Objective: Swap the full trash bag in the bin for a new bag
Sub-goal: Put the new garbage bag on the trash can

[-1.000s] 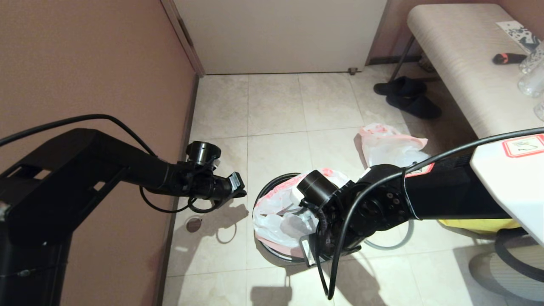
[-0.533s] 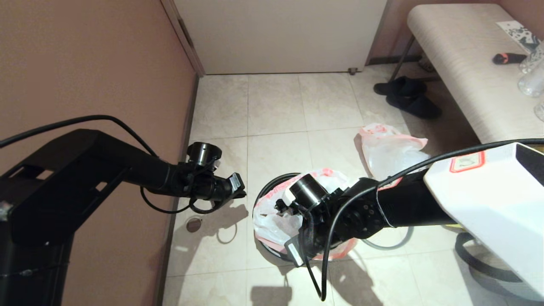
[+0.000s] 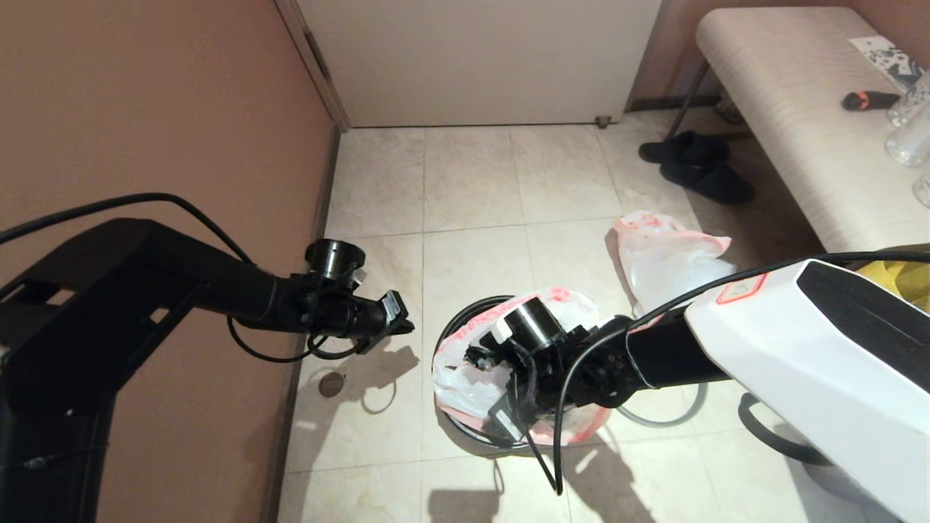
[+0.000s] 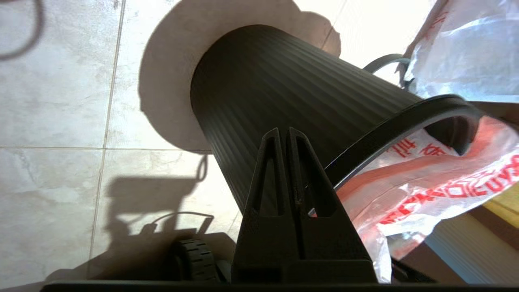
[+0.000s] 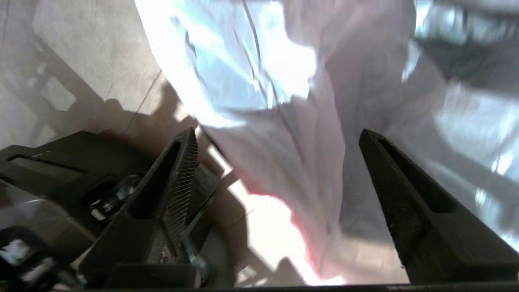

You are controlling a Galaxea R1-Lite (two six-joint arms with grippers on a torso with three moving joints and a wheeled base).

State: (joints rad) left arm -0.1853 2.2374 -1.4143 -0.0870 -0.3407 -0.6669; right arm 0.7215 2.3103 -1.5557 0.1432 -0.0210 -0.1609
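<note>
The black ribbed bin (image 3: pixel 465 314) (image 4: pixel 284 93) stands on the tiled floor with a lumpy white bag with red print (image 3: pixel 465 370) (image 4: pixel 425 178) in it. My right gripper (image 3: pixel 505 425) (image 5: pixel 276 132) is open at the bin's near side, its fingers either side of that bag's pink-edged film (image 5: pixel 308 162) without touching it. My left gripper (image 3: pixel 399 323) (image 4: pixel 283 132) hangs shut and empty just left of the bin. The new bag (image 3: pixel 665 254), smooth and white with a pink-red rim, lies on the floor beyond the bin to the right. The grey hoop (image 3: pixel 672 421) lies beside the bin.
A brown wall runs close along the left and a white door closes the far end. Black slippers (image 3: pixel 694 167) sit under a padded bench (image 3: pixel 792 109) at the far right. A yellow bag (image 3: pixel 897 280) shows behind my right arm. A floor drain (image 3: pixel 330 383) lies near the wall.
My right arm has swung left and lower, bringing its open gripper down at the bin's near edge against the bag. The left gripper has shifted slightly left.
</note>
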